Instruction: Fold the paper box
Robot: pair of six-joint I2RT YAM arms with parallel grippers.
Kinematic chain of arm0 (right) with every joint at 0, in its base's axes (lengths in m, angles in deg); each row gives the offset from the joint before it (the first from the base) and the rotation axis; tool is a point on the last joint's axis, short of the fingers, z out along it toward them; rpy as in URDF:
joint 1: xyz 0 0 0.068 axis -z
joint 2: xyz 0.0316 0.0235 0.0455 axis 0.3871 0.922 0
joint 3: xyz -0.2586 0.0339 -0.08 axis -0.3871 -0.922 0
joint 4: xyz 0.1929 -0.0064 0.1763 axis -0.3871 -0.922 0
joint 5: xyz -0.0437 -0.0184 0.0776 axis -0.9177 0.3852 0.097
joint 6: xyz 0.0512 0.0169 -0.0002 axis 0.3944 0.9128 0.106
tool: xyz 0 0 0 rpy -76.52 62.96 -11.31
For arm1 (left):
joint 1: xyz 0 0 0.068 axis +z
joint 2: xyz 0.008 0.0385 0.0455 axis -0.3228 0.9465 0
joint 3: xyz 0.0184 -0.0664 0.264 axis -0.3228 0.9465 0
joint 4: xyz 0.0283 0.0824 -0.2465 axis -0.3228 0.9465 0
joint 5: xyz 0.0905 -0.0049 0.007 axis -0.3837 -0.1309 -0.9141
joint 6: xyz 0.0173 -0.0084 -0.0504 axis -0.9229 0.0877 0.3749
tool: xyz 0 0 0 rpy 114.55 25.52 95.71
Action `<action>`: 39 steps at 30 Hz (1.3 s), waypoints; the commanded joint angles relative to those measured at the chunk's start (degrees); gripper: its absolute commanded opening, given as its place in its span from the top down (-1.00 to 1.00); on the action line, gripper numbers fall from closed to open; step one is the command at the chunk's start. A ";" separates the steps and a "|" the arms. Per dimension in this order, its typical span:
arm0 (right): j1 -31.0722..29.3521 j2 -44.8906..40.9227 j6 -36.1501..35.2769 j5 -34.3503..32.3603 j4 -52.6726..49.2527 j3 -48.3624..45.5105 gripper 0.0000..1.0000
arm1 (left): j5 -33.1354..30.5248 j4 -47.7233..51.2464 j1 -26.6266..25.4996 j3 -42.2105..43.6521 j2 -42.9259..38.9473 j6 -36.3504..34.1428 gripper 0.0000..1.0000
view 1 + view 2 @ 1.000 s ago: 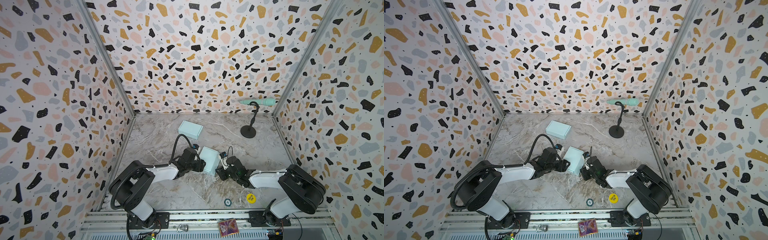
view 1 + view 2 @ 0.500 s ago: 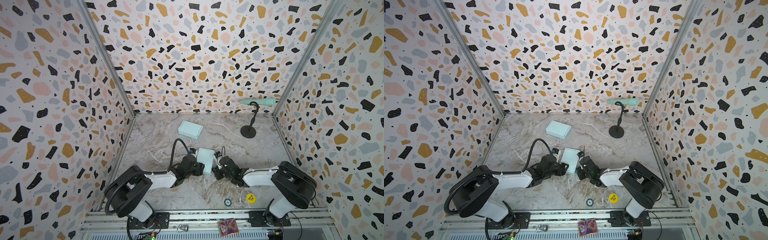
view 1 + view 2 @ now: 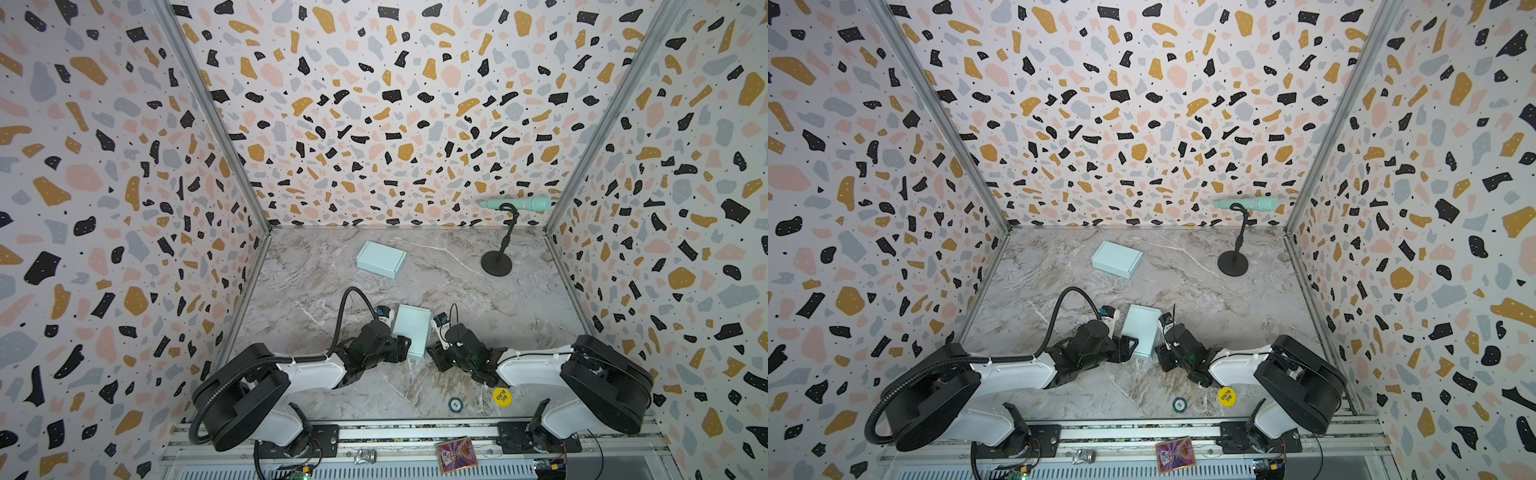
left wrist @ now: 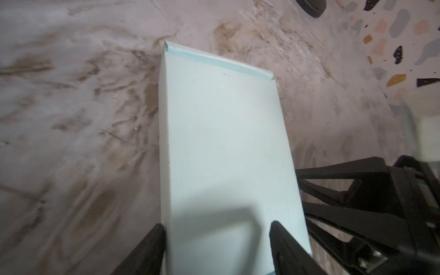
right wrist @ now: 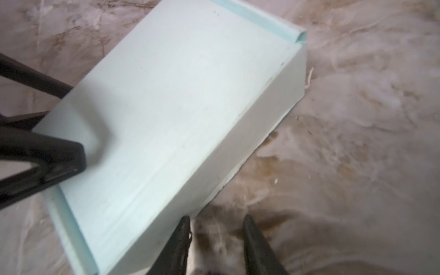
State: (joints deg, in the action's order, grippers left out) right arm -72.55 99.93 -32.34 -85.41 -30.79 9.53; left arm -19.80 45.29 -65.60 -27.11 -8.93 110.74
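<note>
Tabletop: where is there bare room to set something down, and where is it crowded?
The tabletop is bare between the far box and the microphone stand, and between that stand and the right arm. Crowded: front centre, where it and the left arm flank the near box.

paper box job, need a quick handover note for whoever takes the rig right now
Left tool: open, one finger beside the near box, one over its lid.
Right tool: open, empty, by that box's other side.
Near box lies closed on the table between the tools; second box sits farther back.
Done: folding looks finished.
To do: check the lid is tucked, withdraw.
</note>
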 commanded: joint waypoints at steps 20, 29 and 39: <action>16.47 6.41 -3.36 10.72 3.04 6.52 0.32 | 13.80 3.11 11.43 -16.11 12.11 -10.26 -0.53; 15.49 13.57 -3.19 11.84 5.19 10.49 0.33 | 16.06 -0.03 10.06 -18.23 17.56 -9.00 -0.40; 9.90 15.89 -1.90 11.54 5.27 14.27 0.34 | 16.55 -3.68 7.04 -19.01 20.39 -6.59 -0.34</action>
State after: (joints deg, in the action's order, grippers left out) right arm -59.11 114.66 -34.83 -79.64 -24.98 21.51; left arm -8.41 46.29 -55.76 -44.16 9.72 103.44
